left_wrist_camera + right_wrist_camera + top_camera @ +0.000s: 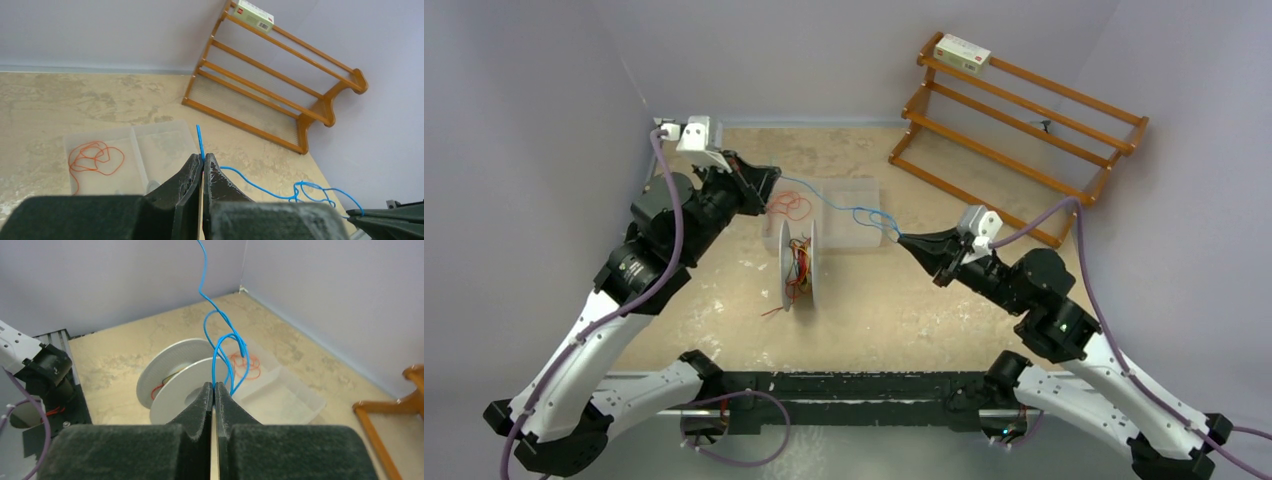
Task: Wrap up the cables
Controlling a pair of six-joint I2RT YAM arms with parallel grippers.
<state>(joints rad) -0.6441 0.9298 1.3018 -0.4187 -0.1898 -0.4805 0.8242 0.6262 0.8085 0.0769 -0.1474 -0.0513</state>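
Your left gripper (771, 188) and right gripper (901, 240) are both clamped shut on the blue cable (834, 203), which hangs between them over the clear tray (844, 236). Red cables (790, 207) lie in that tray.

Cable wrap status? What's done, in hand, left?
Done: some wound cables already sit on the spool. In hand: the blue cable is pinched by the left gripper and the right gripper, both shut, strung over the tray. Left: wind the blue one on, then the red-orange cable lying in the tray.
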